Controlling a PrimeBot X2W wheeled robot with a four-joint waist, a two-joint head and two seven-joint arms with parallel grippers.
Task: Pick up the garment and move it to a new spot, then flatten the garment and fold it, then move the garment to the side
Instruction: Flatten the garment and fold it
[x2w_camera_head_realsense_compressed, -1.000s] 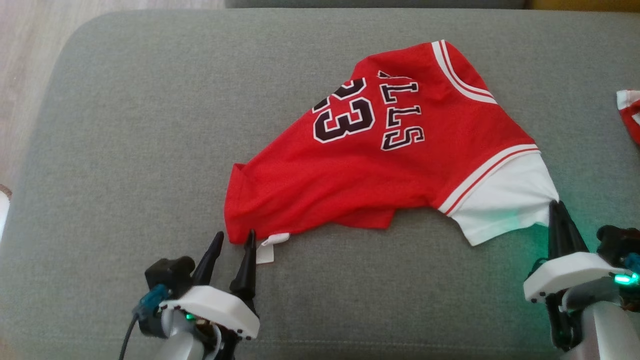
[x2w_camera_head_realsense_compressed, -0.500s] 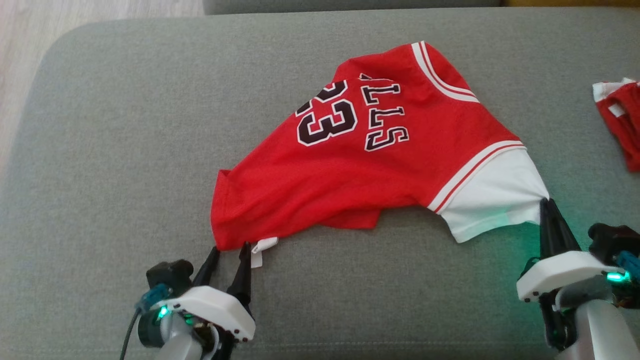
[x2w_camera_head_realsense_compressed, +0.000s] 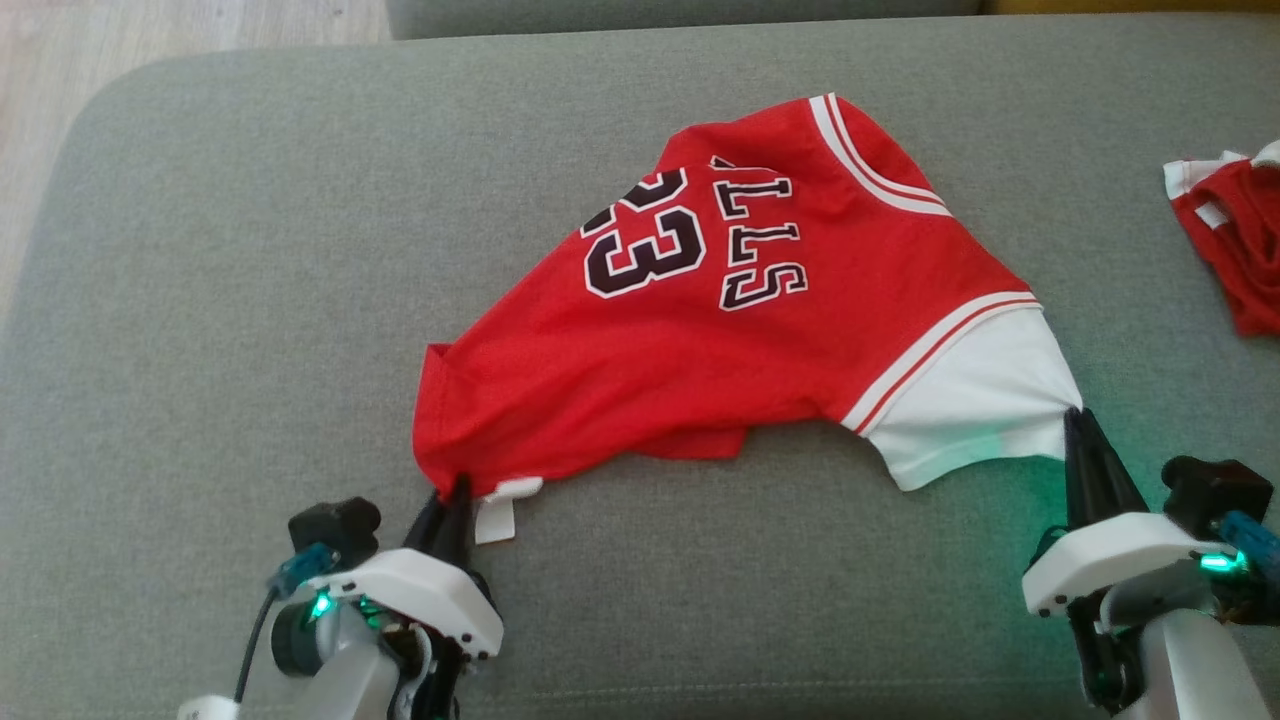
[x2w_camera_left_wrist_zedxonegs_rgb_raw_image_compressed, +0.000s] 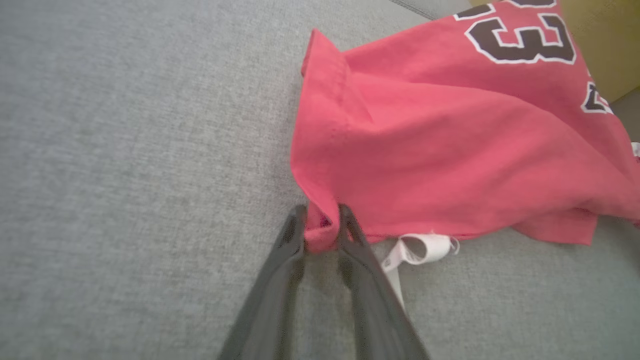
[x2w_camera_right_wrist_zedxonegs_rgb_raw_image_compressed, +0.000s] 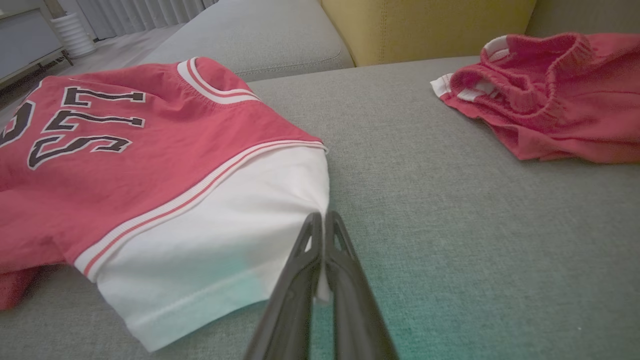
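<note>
The garment (x2w_camera_head_realsense_compressed: 720, 340) is a red jersey with black "23" lettering and a white sleeve, spread loosely on the grey cushion (x2w_camera_head_realsense_compressed: 230, 300). At its near-left hem corner my left gripper (x2w_camera_head_realsense_compressed: 452, 492) is closing on a bunched fold of red cloth; the left wrist view shows that fold in my left gripper (x2w_camera_left_wrist_zedxonegs_rgb_raw_image_compressed: 320, 220), with a white label (x2w_camera_left_wrist_zedxonegs_rgb_raw_image_compressed: 415, 247) beside it. My right gripper (x2w_camera_head_realsense_compressed: 1075, 418) is shut on the corner of the white sleeve; in the right wrist view the sleeve edge of the garment (x2w_camera_right_wrist_zedxonegs_rgb_raw_image_compressed: 220, 215) runs into my right gripper (x2w_camera_right_wrist_zedxonegs_rgb_raw_image_compressed: 322, 217).
A second red garment with white trim (x2w_camera_head_realsense_compressed: 1235, 235) lies crumpled at the cushion's far right (x2w_camera_right_wrist_zedxonegs_rgb_raw_image_compressed: 545, 95). A yellow cushion (x2w_camera_right_wrist_zedxonegs_rgb_raw_image_compressed: 425, 25) stands behind it. Pale floor (x2w_camera_head_realsense_compressed: 40, 100) shows past the cushion's left edge.
My left gripper has moved down onto the hem corner and is closing on it. The right gripper has kept its hold on the sleeve. The camera has shifted slightly.
</note>
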